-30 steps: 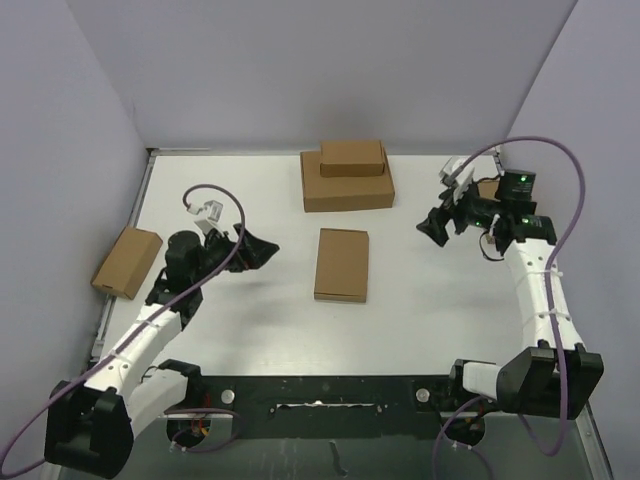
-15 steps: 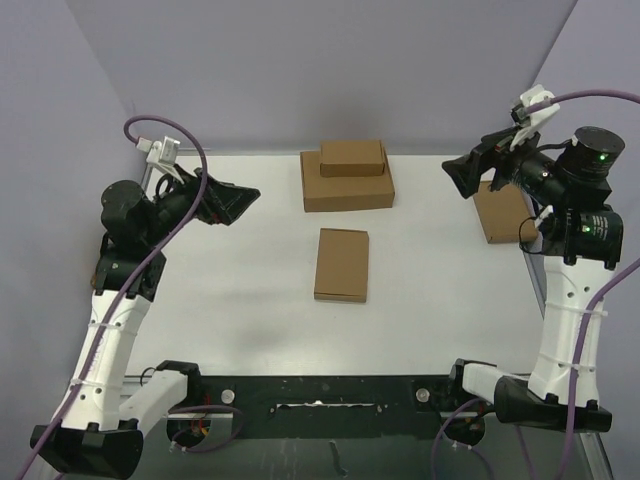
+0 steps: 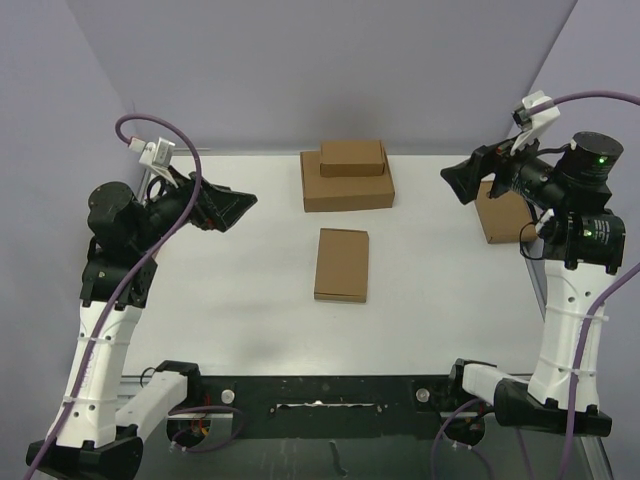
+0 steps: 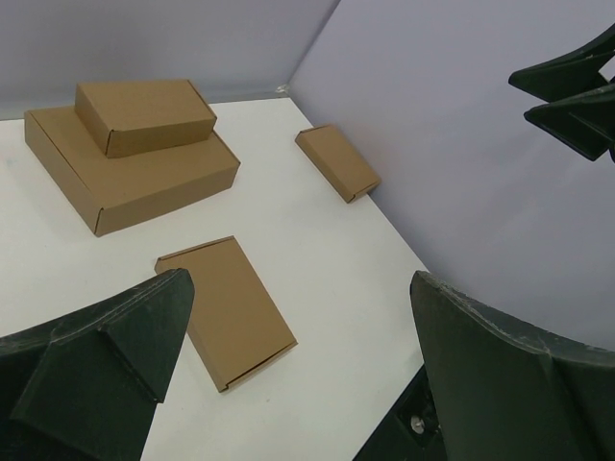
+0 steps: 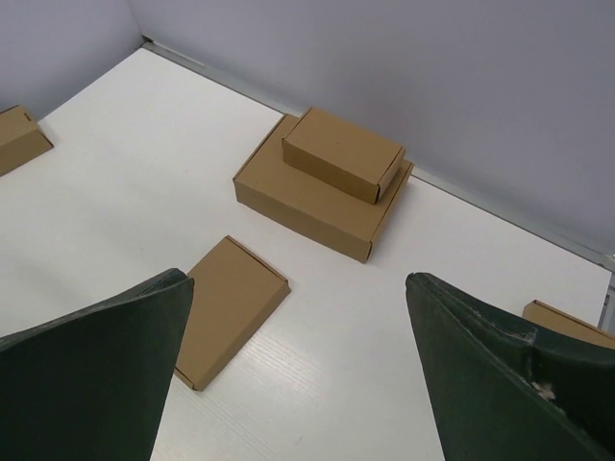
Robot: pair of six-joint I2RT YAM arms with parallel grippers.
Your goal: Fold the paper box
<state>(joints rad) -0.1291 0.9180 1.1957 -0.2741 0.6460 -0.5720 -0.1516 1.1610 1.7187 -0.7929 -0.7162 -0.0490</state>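
Note:
The paper box lies flat and closed in the middle of the white table, a thin brown mailer with its long side running front to back. It also shows in the left wrist view and the right wrist view. My left gripper hangs high over the table's left side, open and empty, pointing toward the centre. On the right, my right gripper is raised just as high, open and empty, facing left. Neither touches the paper box.
At the back centre a wide brown box carries a smaller box on top. Another small box lies by the right wall, under the right arm. One more small box sits at the left edge.
Both arms have risen from low over the table to high at its sides, the left swinging out left. The grippers stayed open. The boxes have not moved.

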